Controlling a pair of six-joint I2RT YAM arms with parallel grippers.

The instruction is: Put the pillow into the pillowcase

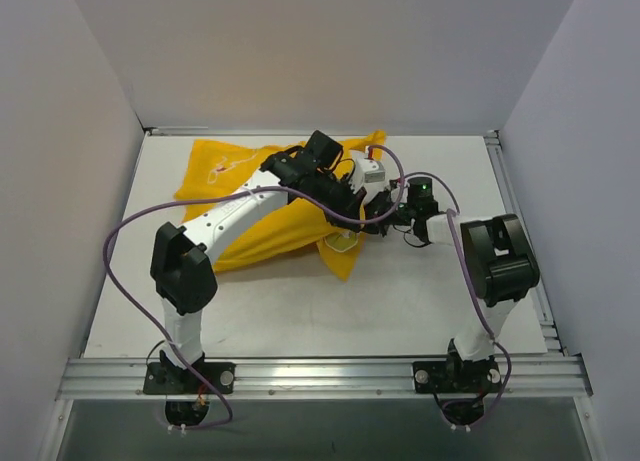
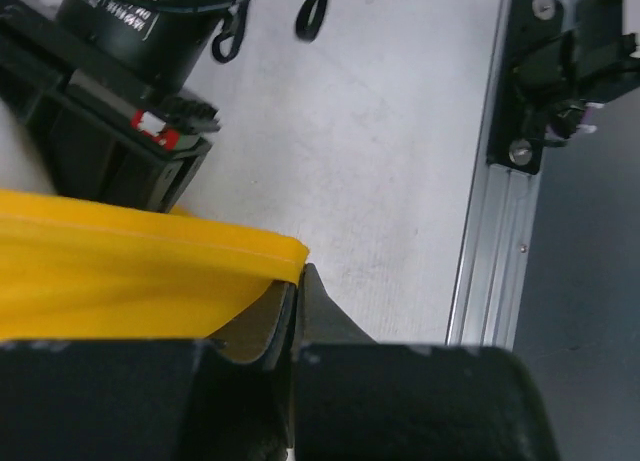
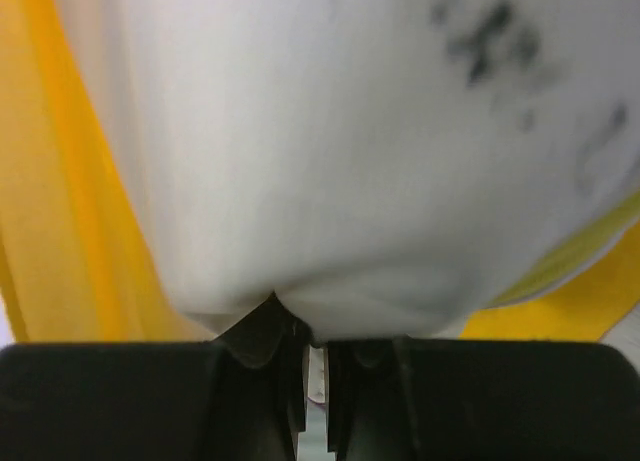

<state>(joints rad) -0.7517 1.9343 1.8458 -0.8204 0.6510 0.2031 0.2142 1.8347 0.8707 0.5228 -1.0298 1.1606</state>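
One yellow pillowcase (image 1: 225,176) lies crumpled on the bench (image 1: 300,311), toward 11 o'clock of the bench's middle in the top view, and the two arms meet at its 3 o'clock end. The left tool (image 2: 298,281) is closed, pinching the pillowcase's hemmed edge. The right tool (image 3: 312,331) is closed on a fold of the one white pillow (image 3: 330,161), which has yellow cloth at its 9 and 4 o'clock sides.

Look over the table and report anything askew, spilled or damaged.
The pillowcase lies bunched and skewed across the table, one corner flopped toward the near edge, not spread flat. The left claw is shut on its hem and the right claw on the pillow. Nothing looks spilled or torn.
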